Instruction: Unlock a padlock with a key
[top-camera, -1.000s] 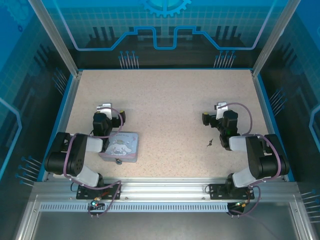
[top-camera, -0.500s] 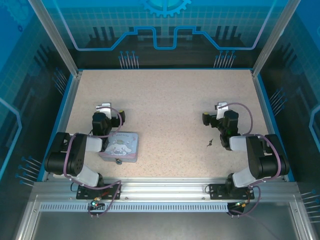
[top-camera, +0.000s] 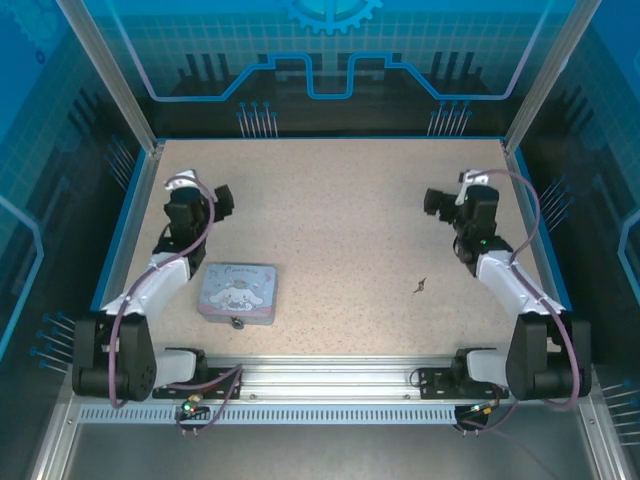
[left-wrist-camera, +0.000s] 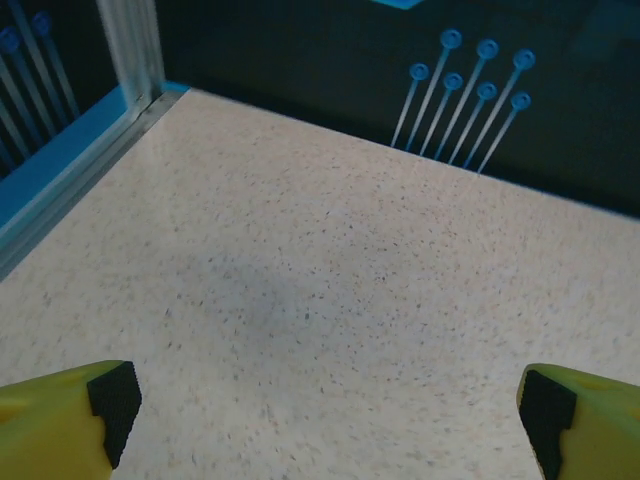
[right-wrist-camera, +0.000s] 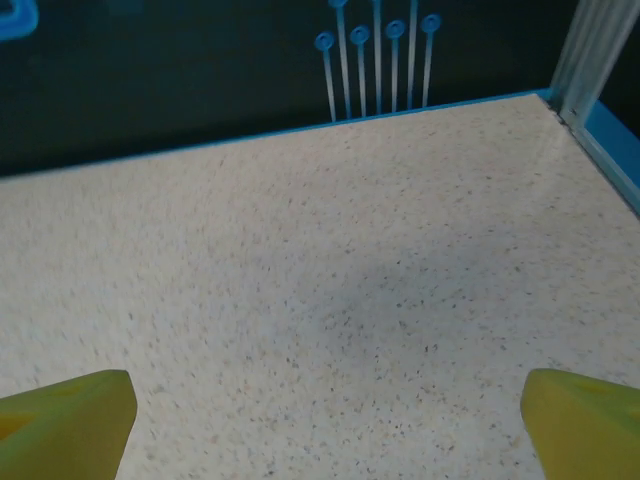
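Closest to where I stand, the aluminium rail (top-camera: 330, 375) runs along the table's front edge, with both arm bases bolted to it. Just beyond it, left of centre, the padlock (top-camera: 237, 323) lies on the speckled table (top-camera: 330, 220), a small dark thing right at the near edge of a pale lavender tin (top-camera: 238, 292) with a cartoon character on its lid. From above it is too tiny for me to say whether it touches the tin or only sits just beside it. Over on the right half, about level with the tin, the key (top-camera: 420, 285) lies by itself on bare tabletop, well apart from the padlock and near the right arm's forearm, with nothing gripping it.

Farther back, the arms stretch away from their bases along the table's two sides. The left gripper (top-camera: 222, 198) hangs above the far-left part of the table, jaws spread wide and holding nothing; its own camera shows yellow fingers (left-wrist-camera: 60, 415) with black pads (left-wrist-camera: 115, 400) at the frame's bottom corners and only speckled surface between them. The right gripper (top-camera: 438, 200) mirrors it at the far right, also gaping and empty, its yellow fingertips (right-wrist-camera: 70, 415) far apart over bare table. Behind both stands the dark back wall (top-camera: 330, 110) with blue circuit-style markings.
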